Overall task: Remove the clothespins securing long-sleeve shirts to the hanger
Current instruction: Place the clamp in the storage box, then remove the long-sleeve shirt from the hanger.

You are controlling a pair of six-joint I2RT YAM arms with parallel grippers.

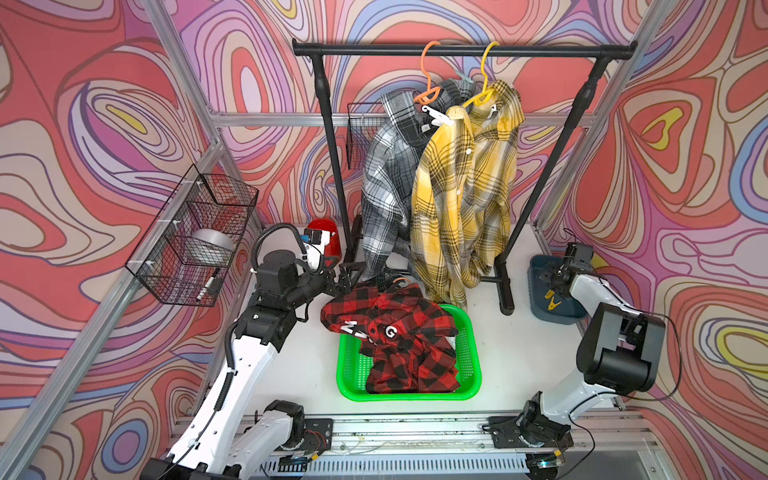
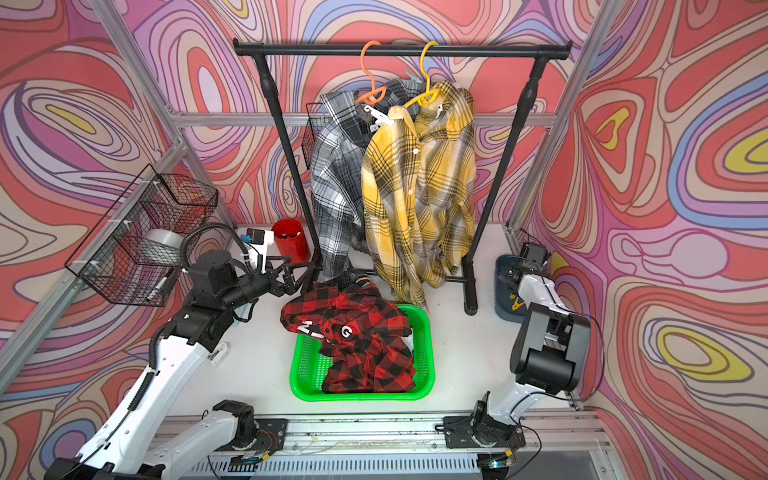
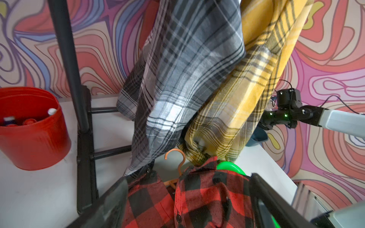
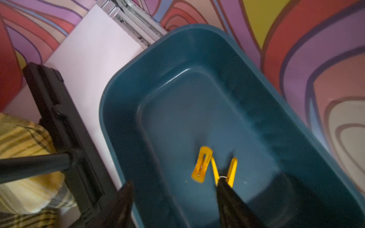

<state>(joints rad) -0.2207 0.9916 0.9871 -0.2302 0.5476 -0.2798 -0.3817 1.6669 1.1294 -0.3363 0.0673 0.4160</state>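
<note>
Grey plaid point(image 1: 386, 187) and yellow plaid point(image 1: 461, 187) long-sleeve shirts hang on an orange hanger point(image 1: 428, 79) and a yellow hanger point(image 1: 484, 79). White clothespins point(image 1: 436, 116) point(image 1: 492, 109) clip their shoulders, and a pale green one point(image 1: 465, 77) sits higher up. The red-and-black shirt point(image 1: 399, 336) lies in the green basket point(image 1: 469, 386) with its own orange hanger point(image 3: 178, 159) still in the collar. My left gripper point(image 1: 345, 282) point(image 3: 186, 197) is open just over that collar. My right gripper point(image 1: 550, 278) point(image 4: 175, 197) is open over the blue bin point(image 4: 256, 88). Two yellow clothespins point(image 4: 202, 164) point(image 4: 225, 171) lie in the bin.
The black rack point(image 1: 461, 50) stands at the back, its posts point(image 1: 332, 166) and feet point(image 1: 505, 291) on the white table. A red bucket point(image 1: 328, 237) sits behind my left arm. Wire baskets hang on the left frame point(image 1: 195, 237) and on the back frame behind the rack point(image 1: 361, 133).
</note>
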